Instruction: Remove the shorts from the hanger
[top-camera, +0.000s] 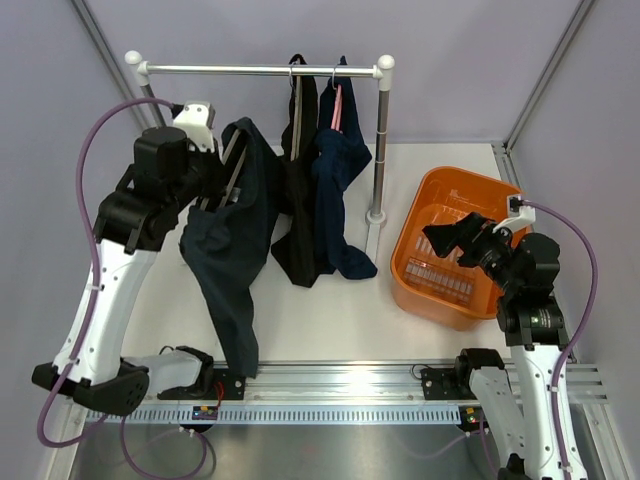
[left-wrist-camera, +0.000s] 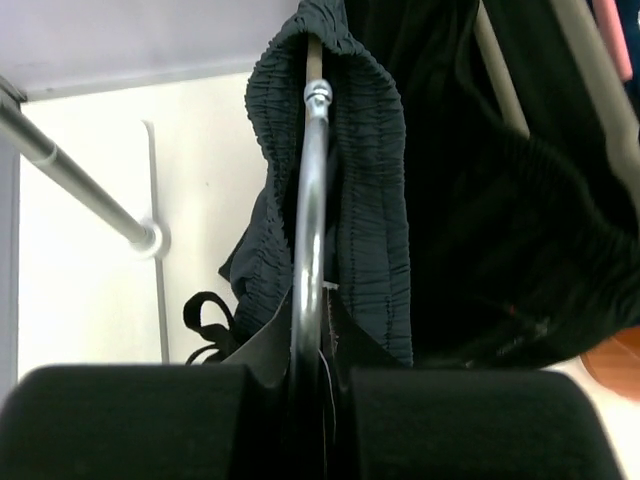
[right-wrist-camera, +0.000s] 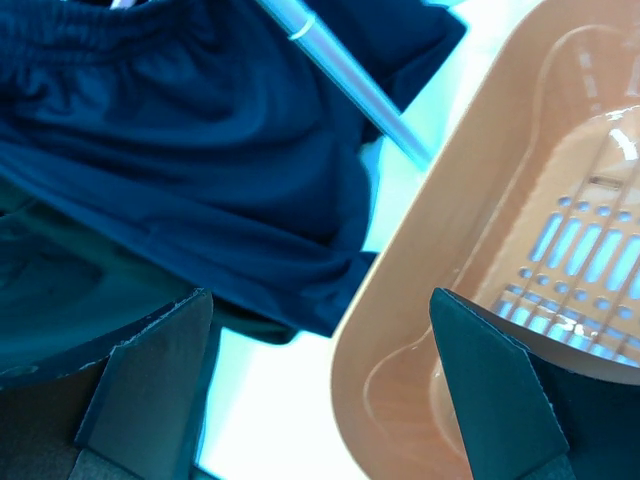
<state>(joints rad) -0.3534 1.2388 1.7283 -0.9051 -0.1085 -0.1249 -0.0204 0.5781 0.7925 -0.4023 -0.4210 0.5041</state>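
Clamping the curved chrome hook (left-wrist-camera: 311, 210) of a hanger, the left gripper (top-camera: 222, 166) is shut on it, its black fingers (left-wrist-camera: 130, 425) pressed close on either side of the metal in the left wrist view. A pair of dark teal-navy cloth shorts (top-camera: 226, 270) drapes from that hanger, its gathered elastic waistband wrapped over the hook and one long leg trailing down to the white counter (top-camera: 330, 325) near the arm bases. The hanger sits on the near side of the silver clothes rail (top-camera: 260, 70).

A pair of black cloth shorts (top-camera: 300, 200) hangs from the rail just right of the teal pair, touching it. A pair of navy blue cloth shorts (top-camera: 338, 175) hangs beside the black pair on a pink hanger (top-camera: 337, 105), next to the rack's upright silver post (top-camera: 379, 150).

At the right, the right gripper (top-camera: 441, 237) hovers over the orange plastic basket (top-camera: 455, 176) with its jaws spread wide and holding nothing. Its wrist camera looks past the basket's rim toward the navy pair.
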